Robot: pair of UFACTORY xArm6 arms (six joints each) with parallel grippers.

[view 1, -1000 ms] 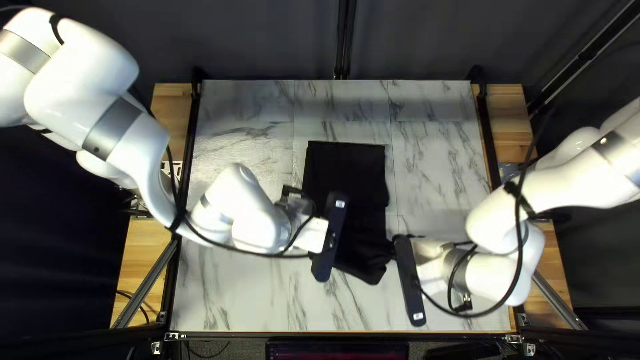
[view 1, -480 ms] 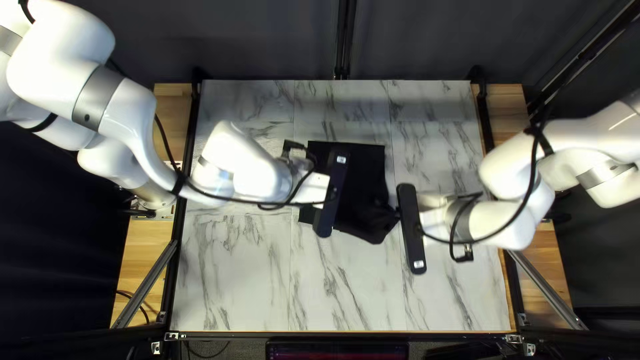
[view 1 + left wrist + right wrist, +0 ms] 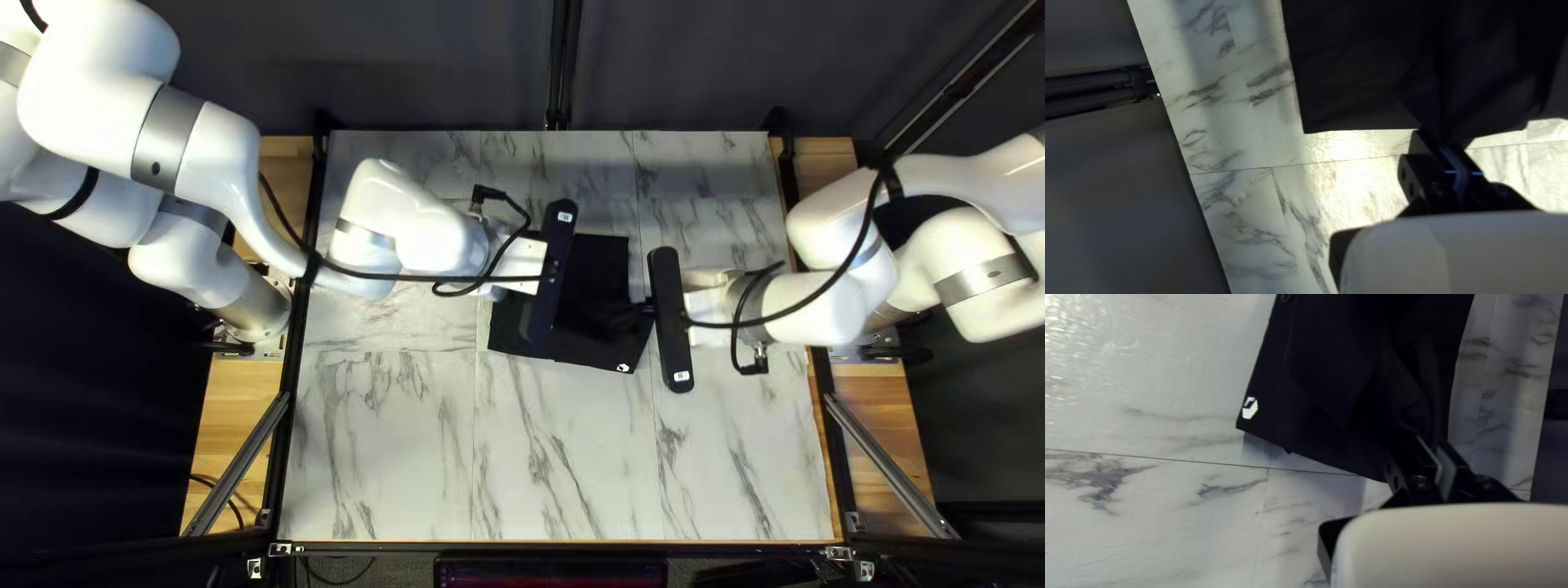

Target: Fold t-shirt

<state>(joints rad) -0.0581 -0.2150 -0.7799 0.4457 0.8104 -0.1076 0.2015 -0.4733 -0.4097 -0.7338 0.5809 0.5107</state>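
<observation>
The black t-shirt (image 3: 597, 261) lies in a compact shape on the table, its near portion folded over the rest. In the top left view my left gripper (image 3: 551, 272) is over its left part, fingertips hidden, and my right gripper (image 3: 649, 308) is at its right side. From the left wrist, the gripper (image 3: 1451, 146) pinches a gathered fold of the shirt (image 3: 1355, 65) near one edge. The other wrist view has the gripper (image 3: 1433, 449) closed on bunched cloth of the shirt (image 3: 1317, 386). A small white mark (image 3: 1250, 408) shows at a corner.
Marble-patterned table (image 3: 435, 457) surrounds the shirt. Dark rails run along its left and right edges, and a curtain (image 3: 435, 65) stands behind the far edge. My two grippers face each other with the shirt between them.
Both grippers have moved toward the table's far edge, carrying the near part of the shirt over the remainder. A white mark has come into sight at the near right corner.
</observation>
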